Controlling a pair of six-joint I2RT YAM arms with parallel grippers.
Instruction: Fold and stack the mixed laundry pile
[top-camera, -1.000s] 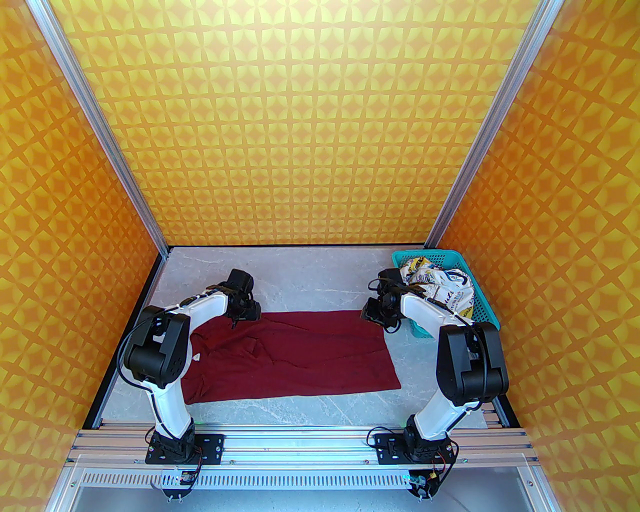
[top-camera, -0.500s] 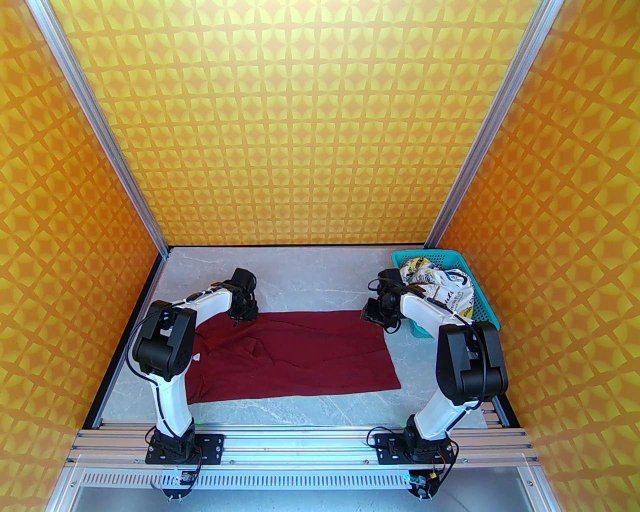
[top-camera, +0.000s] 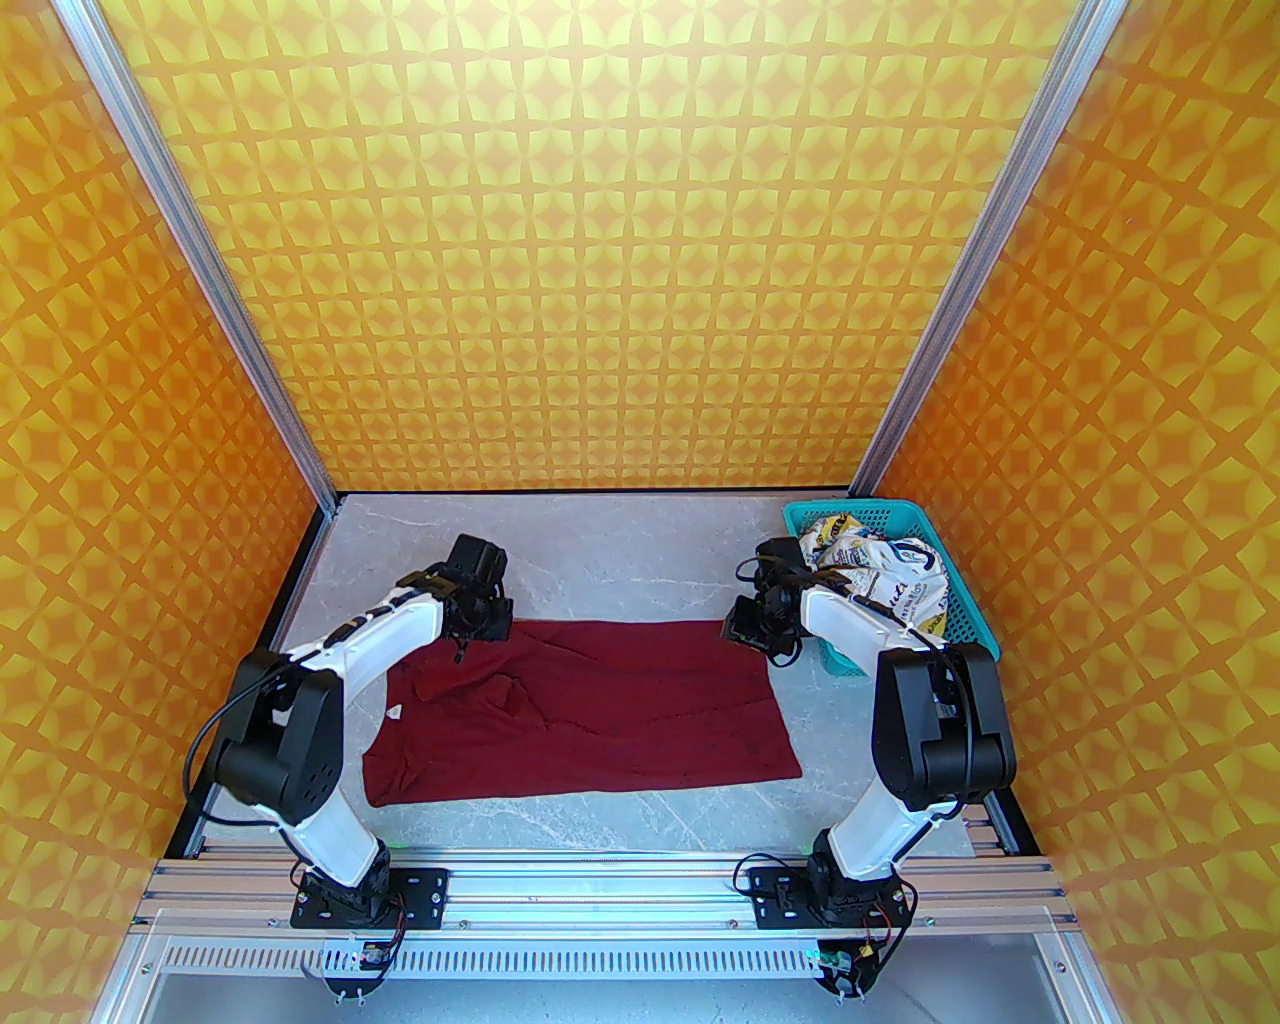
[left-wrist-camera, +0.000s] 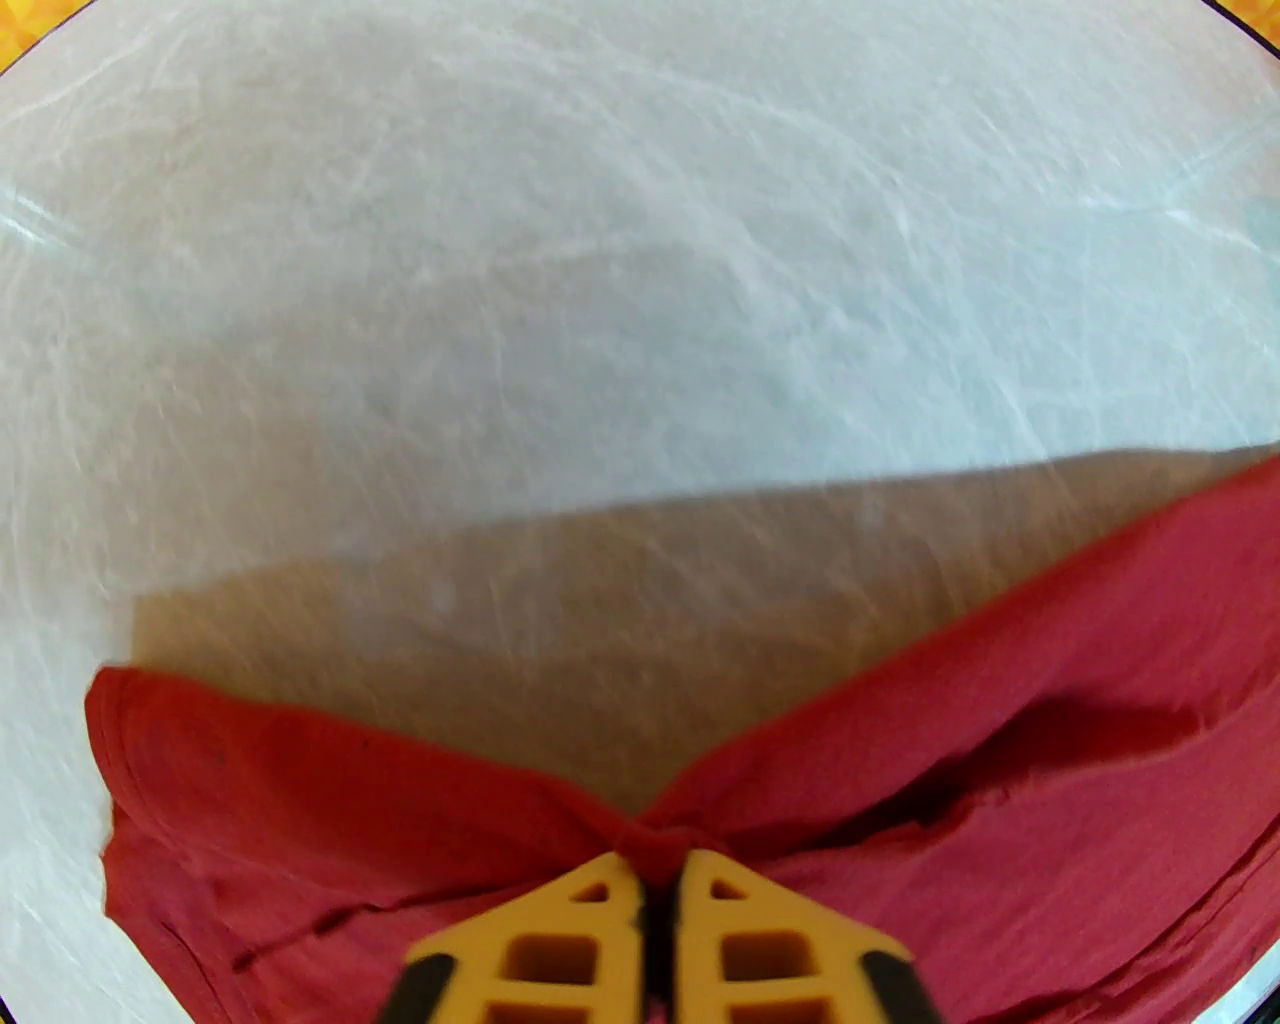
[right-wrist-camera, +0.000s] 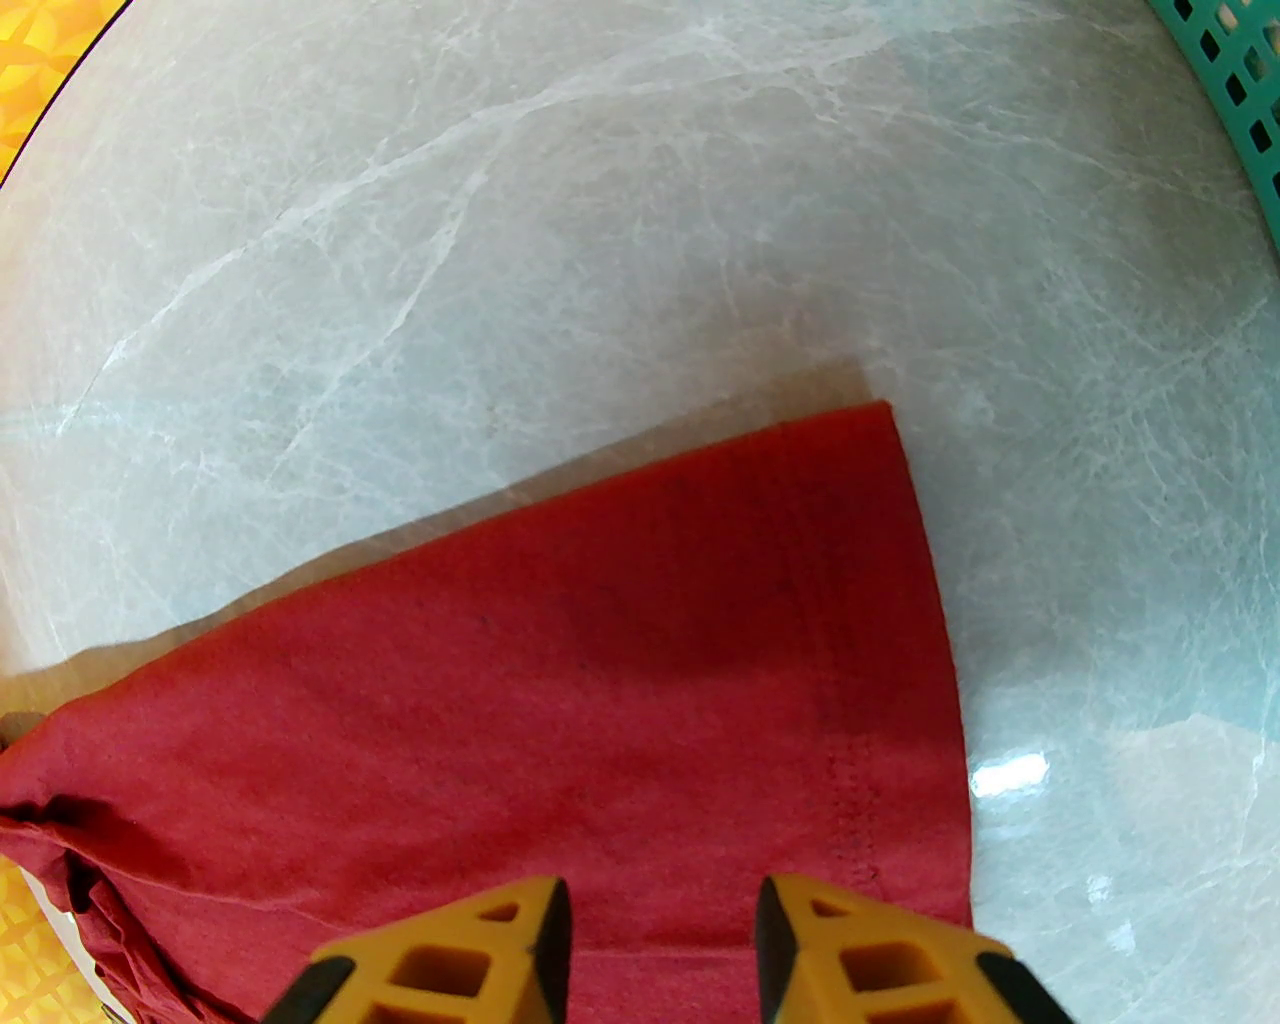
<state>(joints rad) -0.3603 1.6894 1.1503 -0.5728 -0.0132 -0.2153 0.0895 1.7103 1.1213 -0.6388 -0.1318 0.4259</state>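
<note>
Dark red cloth T-shirt (top-camera: 600, 710) spread on grey marbled surface (top-camera: 620, 560) w/ left claw (left-wrist-camera: 658, 900) pinched on its far-left edge & right claw (right-wrist-camera: 660, 940) wide over far-right corner: close right on hem first, then lift both evenly; white printed garment (top-camera: 885, 578) sits in teal plastic basket (top-camera: 965, 600).

The left gripper (left-wrist-camera: 660, 890), its yellow fingers pressed together at the bottom middle, pinches a bunched fold of the dark red T-shirt (left-wrist-camera: 1000, 760). From that pinch the cloth fans out to left and right. Its far edge casts a brownish shadow (left-wrist-camera: 560, 620) on the pale marbled table (left-wrist-camera: 600, 300), and the whole picture is slightly blurred.
</note>
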